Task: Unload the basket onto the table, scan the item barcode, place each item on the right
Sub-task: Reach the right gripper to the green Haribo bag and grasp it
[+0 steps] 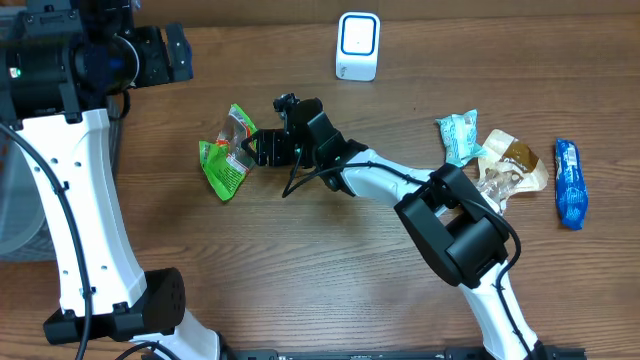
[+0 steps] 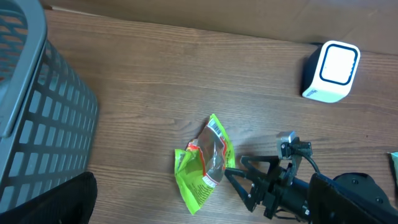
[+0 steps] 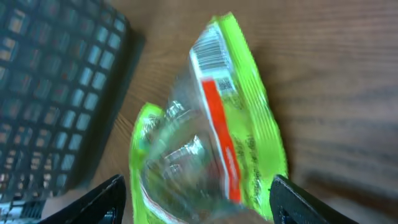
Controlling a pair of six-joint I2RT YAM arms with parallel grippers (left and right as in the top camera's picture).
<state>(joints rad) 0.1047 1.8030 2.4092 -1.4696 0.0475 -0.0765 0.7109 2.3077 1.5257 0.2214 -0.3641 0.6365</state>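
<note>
Two fingers of my right pincer (image 1: 246, 150) stand apart, its arm stretched low and leftward across the desk (image 1: 300, 285). Between the tips lies the crumpled green packet (image 1: 222, 166), on the desk. My right wrist view shows its barcode (image 3: 210, 51) large; only overhead and left wrist views show the white scanner (image 1: 357, 45).

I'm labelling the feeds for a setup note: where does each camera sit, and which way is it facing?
Overhead: above the table, looking straight down; left arm, right arm, green packet and white scanner show.
Left wrist: raised at the left, looking down at basket, packet, scanner and right hand; own fingers unclear.
Right wrist: close over the packet; own fingertips at the bottom corners.
Shared: all three see the packet.
</note>
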